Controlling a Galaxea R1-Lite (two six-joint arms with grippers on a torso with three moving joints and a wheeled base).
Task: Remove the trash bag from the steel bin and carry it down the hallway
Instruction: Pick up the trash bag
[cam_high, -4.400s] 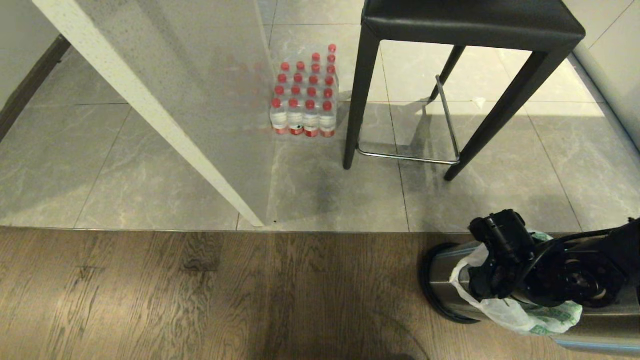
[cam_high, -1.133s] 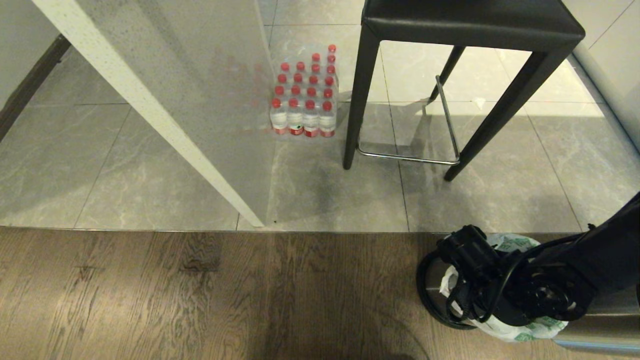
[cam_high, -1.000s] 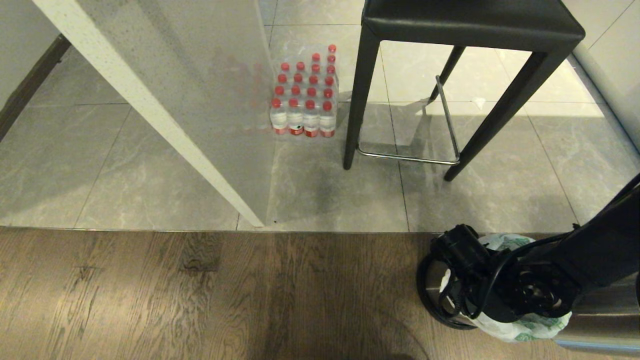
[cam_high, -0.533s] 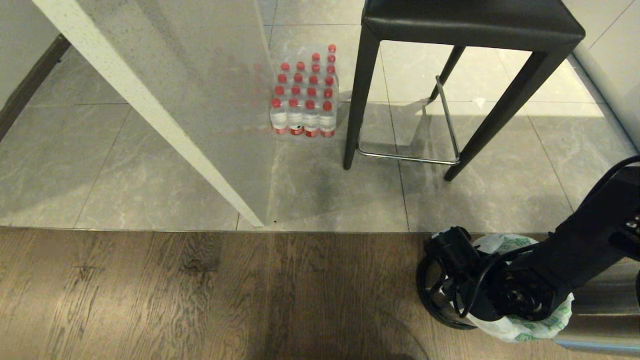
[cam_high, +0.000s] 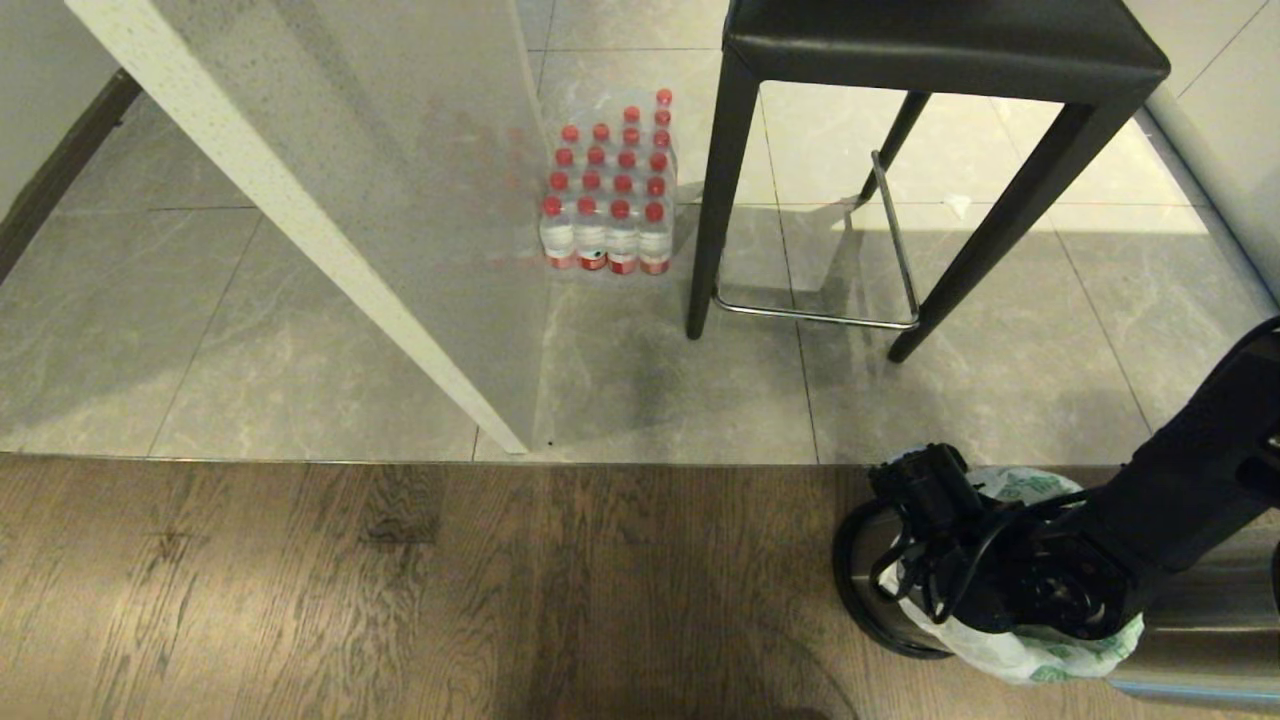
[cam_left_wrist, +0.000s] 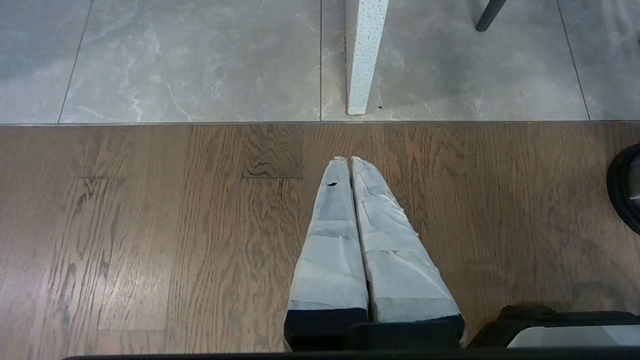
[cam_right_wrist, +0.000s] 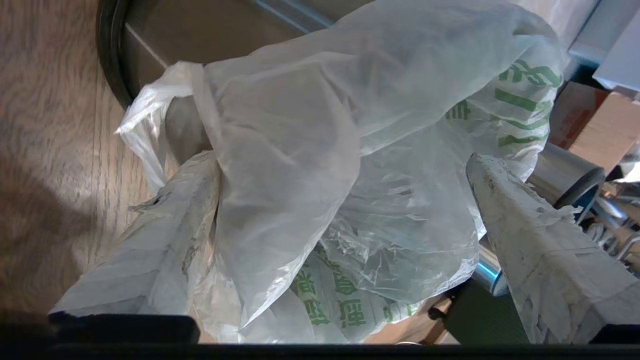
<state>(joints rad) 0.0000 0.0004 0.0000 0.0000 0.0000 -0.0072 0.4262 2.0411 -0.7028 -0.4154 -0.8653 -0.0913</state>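
The steel bin (cam_high: 868, 560) stands on the wood planks at the lower right, its black ring (cam_right_wrist: 107, 50) and steel wall showing. The trash bag (cam_right_wrist: 300, 125), thin translucent white with green print, bulges out of the bin (cam_high: 1040, 655). My right gripper (cam_right_wrist: 337, 160) is open wide at the bin's mouth. Bag plastic lies between its taped fingers (cam_right_wrist: 525, 240) and drapes against the other finger (cam_right_wrist: 150, 240). Its fingers are hidden under the wrist (cam_high: 1010, 580) in the head view. My left gripper (cam_left_wrist: 350, 160) hangs shut and empty over the planks. The hallway's grey tiles (cam_high: 200, 330) begin beyond the planks.
A black stool (cam_high: 940, 40) stands on the tiles just beyond the bin. A pack of red-capped bottles (cam_high: 610, 190) sits beside a white counter panel (cam_high: 330, 200). Boxes and metal parts (cam_right_wrist: 595, 125) lie close behind the bin. Wood flooring stretches to the left (cam_high: 300, 590).
My right wrist has turned and shifted a little at the bin's mouth, and the forearm has swung toward the right edge. The bag stays in the bin. The left arm is still.
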